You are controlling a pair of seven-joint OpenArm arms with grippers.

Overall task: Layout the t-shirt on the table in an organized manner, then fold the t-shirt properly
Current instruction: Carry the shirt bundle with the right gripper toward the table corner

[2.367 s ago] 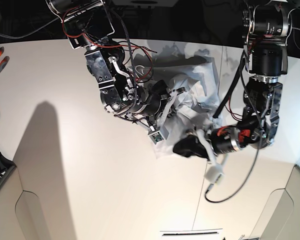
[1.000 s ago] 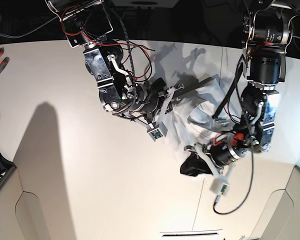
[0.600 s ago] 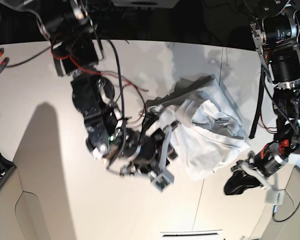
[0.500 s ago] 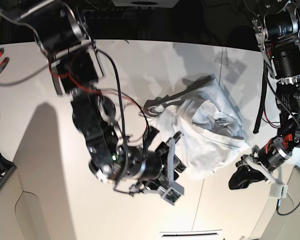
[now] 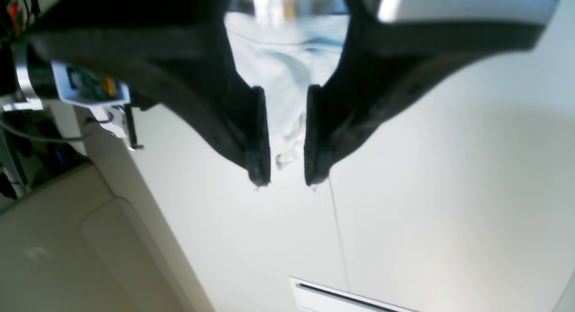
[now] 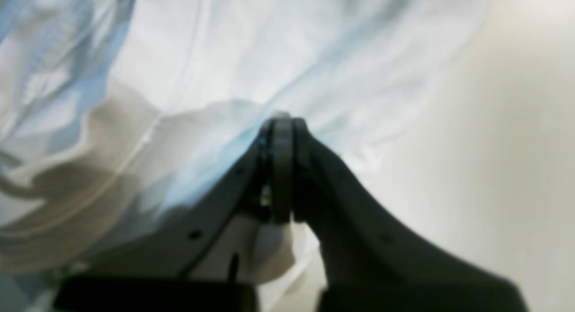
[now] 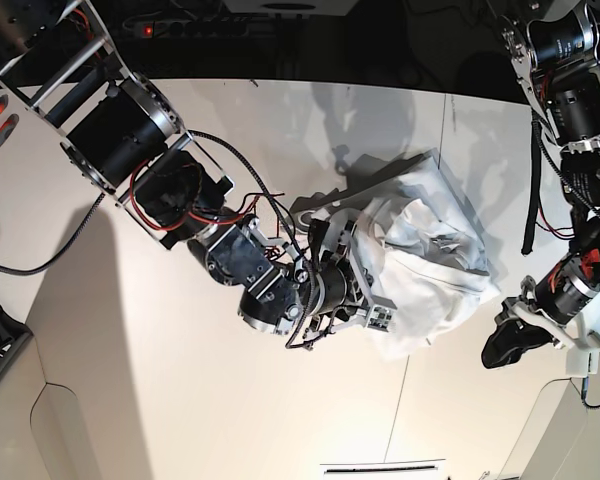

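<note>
The large plain white short-sleeved t-shirt of thin wrinkly cloth lies crumpled in a heap on the wide flat matte white table, right of the middle in the base view, across the thin dark seam line in the tabletop. Grey shadowed folds run through the heap, and its near edge hangs in a loose flap towards the front

The right gripper sits at the near left side of the heap; in its wrist view the 2 dark jaws are pressed together with a pinch of white cloth between them, fabric fanning out from the tips

The left gripper hangs off the right side of the shirt, apart from it. Its 2 dark fingers stand parted with a clear gap, nothing between them; shirt cloth shows beyond, over bare table
</note>
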